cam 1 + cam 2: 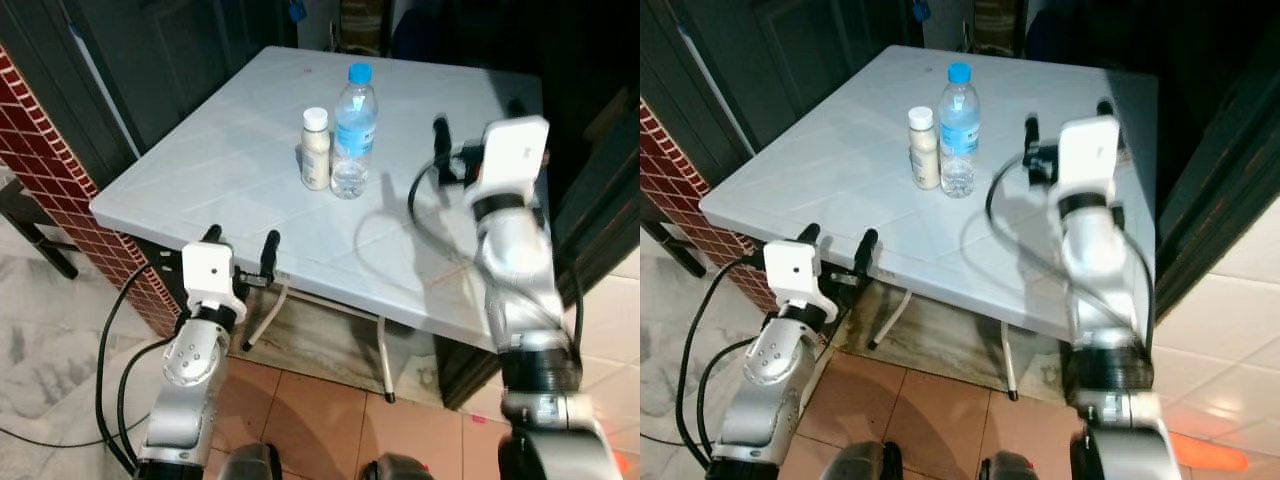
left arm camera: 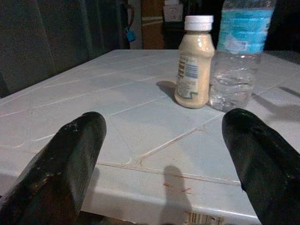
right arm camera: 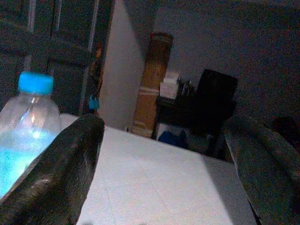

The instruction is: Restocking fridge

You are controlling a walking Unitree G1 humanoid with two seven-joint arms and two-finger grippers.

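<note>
Table [image 1: 230, 170]: water bottle [image 1: 354, 132] touching sauce bottle [image 1: 316, 149].
Left gripper [image 1: 241, 250]: fingers spread, at table edge.
Right gripper [image 1: 1065, 128]: fingers spread, above table.

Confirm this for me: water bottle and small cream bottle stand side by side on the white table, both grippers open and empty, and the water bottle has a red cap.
One detail is wrong: the cap on the water bottle is blue, not red, as the left eye view shows. The rest holds: it stands beside the small cream bottle on the white table, and the left gripper and right gripper are open and empty.

Water bottle [image 2: 241, 51] top visible; label [image 2: 189, 72] unreadable.
</note>
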